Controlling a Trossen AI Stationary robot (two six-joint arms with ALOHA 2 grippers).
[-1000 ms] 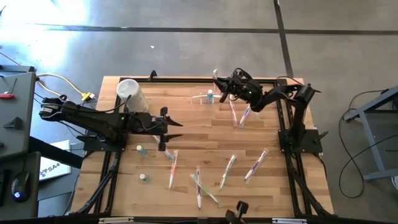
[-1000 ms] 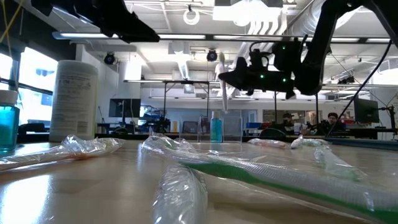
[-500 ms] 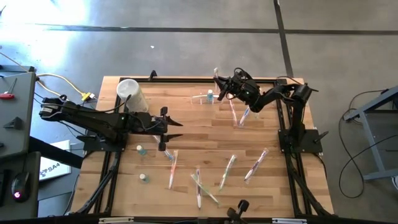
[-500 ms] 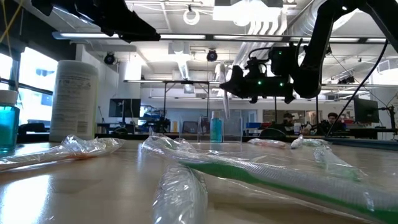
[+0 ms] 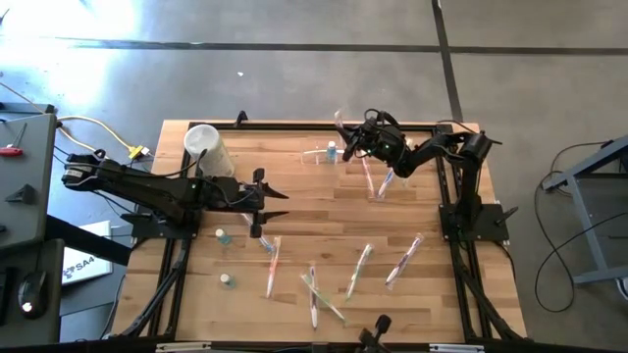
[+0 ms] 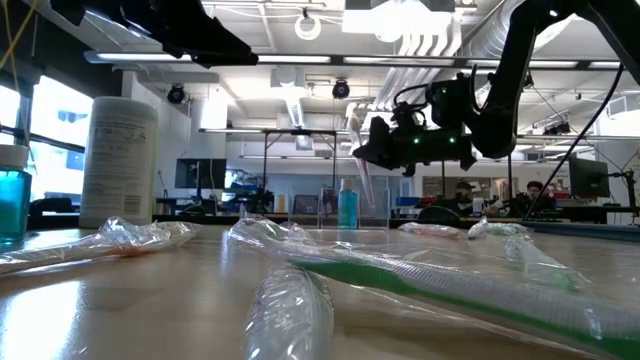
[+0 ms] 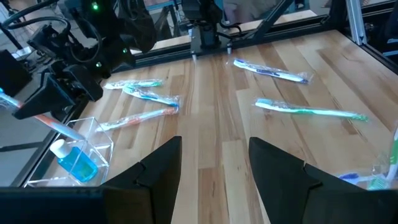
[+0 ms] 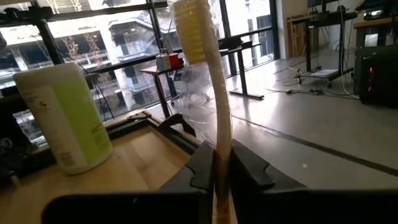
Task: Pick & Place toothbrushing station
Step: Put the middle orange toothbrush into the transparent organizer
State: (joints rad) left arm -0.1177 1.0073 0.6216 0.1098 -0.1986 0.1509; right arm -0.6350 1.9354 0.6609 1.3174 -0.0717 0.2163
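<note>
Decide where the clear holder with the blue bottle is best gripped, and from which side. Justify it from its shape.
Probably a side wall of the holder, pinched over its top edge from straight above, at the end away from the bottle. It stands upright and open-topped with thin straight walls, so jaws can straddle one; the bottle fills the other end.

This is a robotics lab in an industrial hall. The wooden table (image 5: 324, 211) stands on a grey concrete floor (image 5: 294, 59). At twelve o'clock, exposed ceiling ducts (image 6: 440, 35), large windows (image 8: 124, 37) and other metal-frame workbenches (image 6: 290, 135) are seen.
</note>
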